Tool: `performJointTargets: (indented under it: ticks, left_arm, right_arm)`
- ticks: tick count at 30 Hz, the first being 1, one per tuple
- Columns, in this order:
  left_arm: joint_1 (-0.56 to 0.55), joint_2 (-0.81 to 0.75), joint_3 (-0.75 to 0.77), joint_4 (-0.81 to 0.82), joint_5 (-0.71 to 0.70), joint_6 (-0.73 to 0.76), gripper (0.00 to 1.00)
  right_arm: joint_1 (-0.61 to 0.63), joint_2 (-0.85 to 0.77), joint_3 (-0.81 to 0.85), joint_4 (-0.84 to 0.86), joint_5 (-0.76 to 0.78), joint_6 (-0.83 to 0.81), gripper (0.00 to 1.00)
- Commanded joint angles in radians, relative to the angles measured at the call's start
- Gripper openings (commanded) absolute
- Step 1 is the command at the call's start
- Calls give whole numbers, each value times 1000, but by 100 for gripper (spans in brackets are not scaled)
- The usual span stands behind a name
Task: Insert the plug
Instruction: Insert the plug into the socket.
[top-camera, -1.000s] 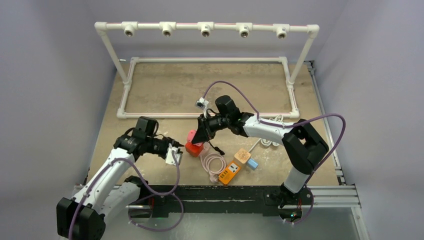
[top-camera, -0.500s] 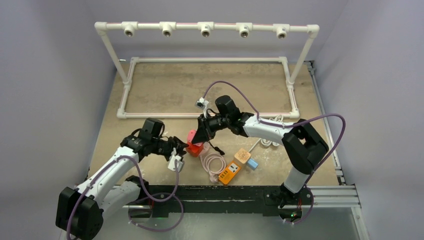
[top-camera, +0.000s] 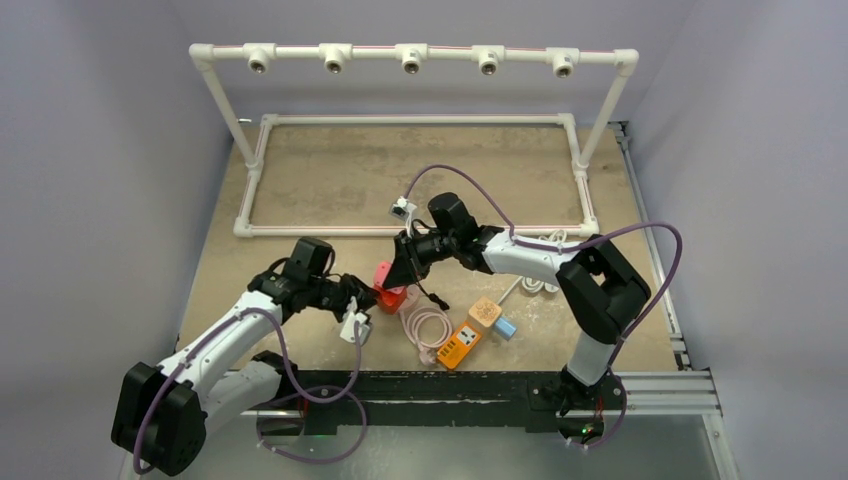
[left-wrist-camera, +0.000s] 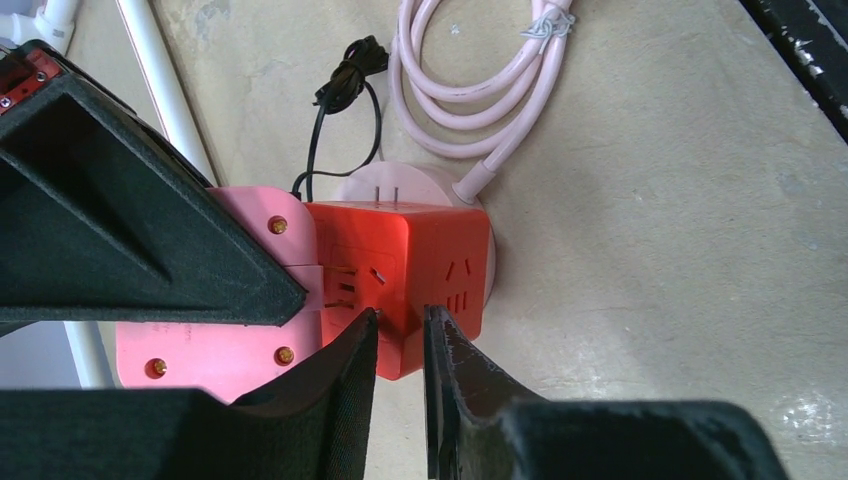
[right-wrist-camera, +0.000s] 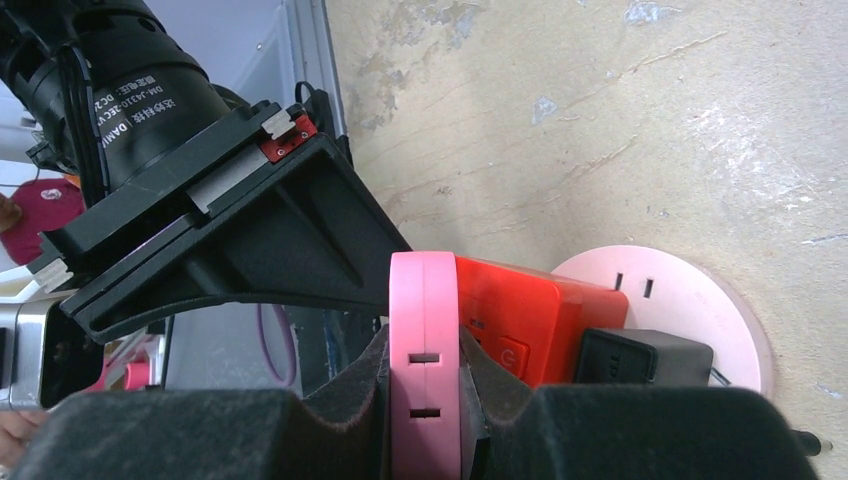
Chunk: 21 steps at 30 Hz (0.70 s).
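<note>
Red cube (right-wrist-camera: 520, 320) holds a black plug (right-wrist-camera: 645, 358); right gripper (right-wrist-camera: 425, 372) clamps its pink plate (right-wrist-camera: 423, 295).

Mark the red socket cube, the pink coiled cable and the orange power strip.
red socket cube (left-wrist-camera: 410, 260), left wrist view, upper face
pink coiled cable (left-wrist-camera: 465, 115), left wrist view, coil's lower bend
orange power strip (top-camera: 459, 346), top external view, mid body

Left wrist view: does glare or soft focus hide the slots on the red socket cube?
Left wrist view: a pale sheen washes the top face of the red socket cube, yet its slots are readable; the left hand fills the foreground in near-black. Top external view: even, soft light, no hard shadows.
</note>
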<state>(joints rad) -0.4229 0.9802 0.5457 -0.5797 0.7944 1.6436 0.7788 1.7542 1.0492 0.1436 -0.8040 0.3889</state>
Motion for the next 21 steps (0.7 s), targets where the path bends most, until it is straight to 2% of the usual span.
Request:
performJointTargets:
  ticks: [1,21]
  left_arm:
    - [-11,23,13,-5,-10,17,20]
    - [-24,34,22,-30,-37,1,11]
  right_arm:
    - [3,4,32,8,0,-8,0]
    - [-5,-5,58,-55,14,-41,0]
